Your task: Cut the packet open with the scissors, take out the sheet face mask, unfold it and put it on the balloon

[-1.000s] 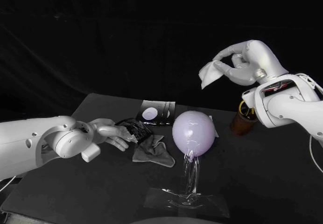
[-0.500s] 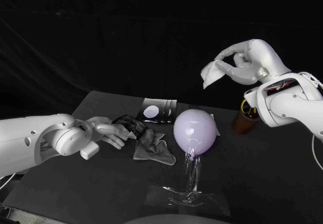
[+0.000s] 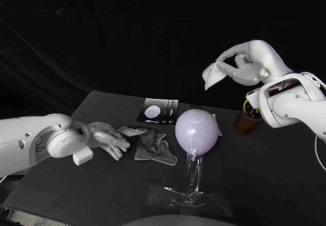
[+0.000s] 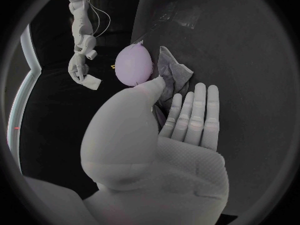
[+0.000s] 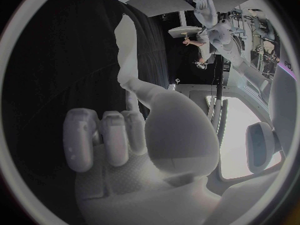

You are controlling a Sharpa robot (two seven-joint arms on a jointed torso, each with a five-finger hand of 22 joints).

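- The sheet mask [image 3: 213, 75] is a small white folded wad, pinched in the raised right hand [image 3: 246, 63], high over the tabletop [image 3: 272, 179] and well apart from the balloon [image 3: 196, 131]
- The pale lilac balloon stands upright on a clear stand [image 3: 193, 179]
- The left hand [image 3: 105, 140] is released, fingers spread, just beside a grey crumpled piece [image 3: 153, 149]
- That grey piece is a cloth; a dark packet [image 3: 159, 112] lies behind it

Not much extra going on here tbh. Black surface [image 3: 88, 193], with a brown cup [image 3: 244, 125] parked by its far right edge. A clear stand [image 3: 194, 174] goes straight up from a see-through base [image 3: 193, 201] near the front edge, about midway across. Black backdrop [image 3: 101, 47] behind.
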